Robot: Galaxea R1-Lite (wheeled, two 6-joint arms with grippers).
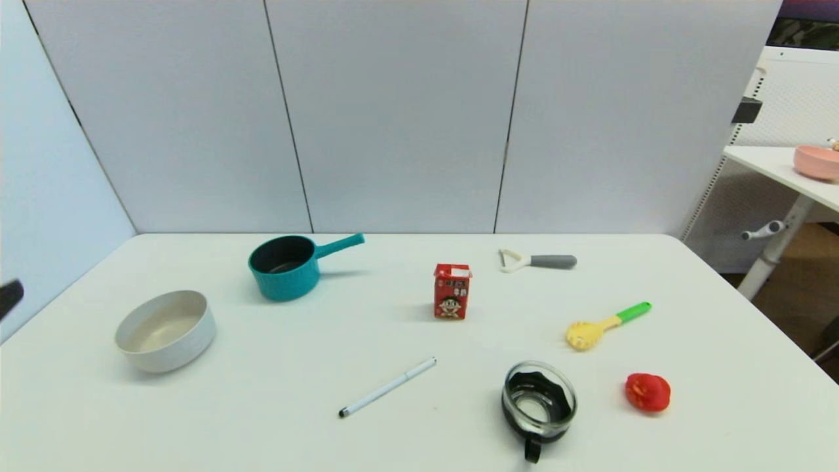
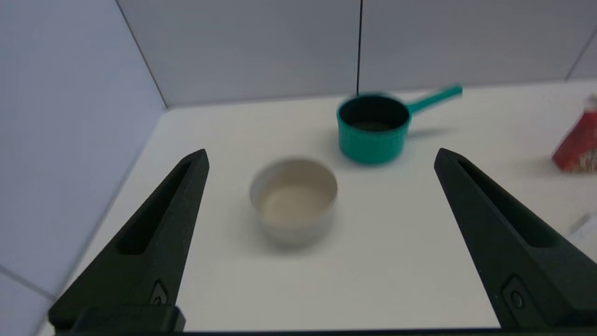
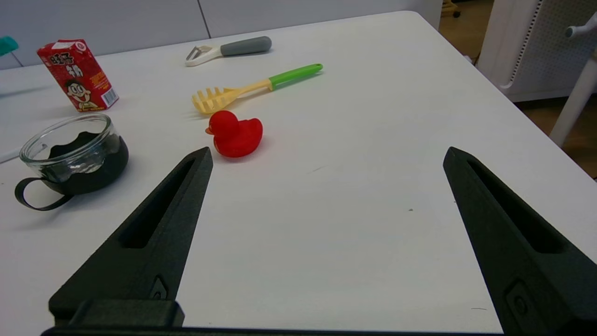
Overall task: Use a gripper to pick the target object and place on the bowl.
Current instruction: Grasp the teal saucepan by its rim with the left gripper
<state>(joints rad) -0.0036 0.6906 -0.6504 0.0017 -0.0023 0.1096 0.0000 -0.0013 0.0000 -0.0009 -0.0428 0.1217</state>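
Observation:
The teal saucepan [image 1: 284,269] stands upright at the back left of the table, its handle pointing right and back; it also shows in the left wrist view [image 2: 373,129]. The off-white bowl [image 1: 165,331] sits empty in front of it and to the left, apart from it, and shows in the left wrist view [image 2: 293,199]. My left gripper [image 2: 321,158] is open and empty, above the table short of the bowl; only a dark tip [image 1: 10,298] shows at the head view's left edge. My right gripper [image 3: 326,156] is open and empty over bare table at the front right.
A red milk carton [image 1: 451,292], a grey-handled peeler [image 1: 537,261], a yellow-green pasta fork [image 1: 606,326], a red duck [image 1: 647,392], a glass pot with black handle [image 1: 539,403] and a white pen [image 1: 387,387] lie on the table. A pink bowl [image 1: 816,162] sits on a side table.

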